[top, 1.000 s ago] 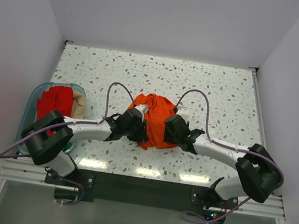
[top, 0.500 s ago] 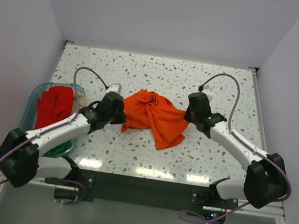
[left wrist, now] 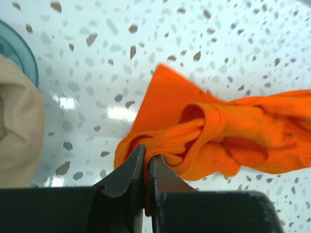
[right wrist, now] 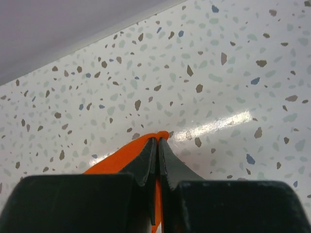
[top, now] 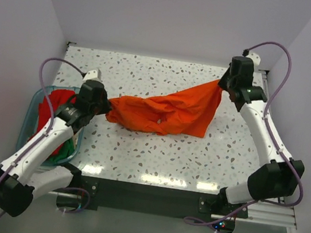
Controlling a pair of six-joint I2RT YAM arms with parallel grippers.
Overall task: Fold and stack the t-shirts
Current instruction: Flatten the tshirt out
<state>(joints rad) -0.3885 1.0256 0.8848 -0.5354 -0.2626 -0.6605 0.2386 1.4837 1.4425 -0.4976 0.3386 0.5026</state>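
The bright orange t-shirt (top: pixel 165 112) hangs stretched across the middle of the speckled table, held at two ends. My left gripper (top: pixel 106 109) is shut on its left end; in the left wrist view the jaws pinch bunched orange cloth (left wrist: pixel 204 136). My right gripper (top: pixel 222 83) is shut on its far right corner, raised near the back right; in the right wrist view a small tip of orange cloth (right wrist: pixel 163 134) sticks out past the fingertips. A red shirt (top: pixel 55 108), a beige one (left wrist: pixel 17 136) and a bit of green (top: pixel 67 149) lie in the tub.
A translucent teal tub (top: pixel 37 100) stands at the table's left edge, close to the left of my left gripper. White walls enclose the table at the back and both sides. The table's right edge runs just beside my right arm (top: pixel 261 128).
Both grippers moved apart with the orange shirt: left toward the tub, right up to the back right corner. The bunched shirt is now stretched out wide between them.
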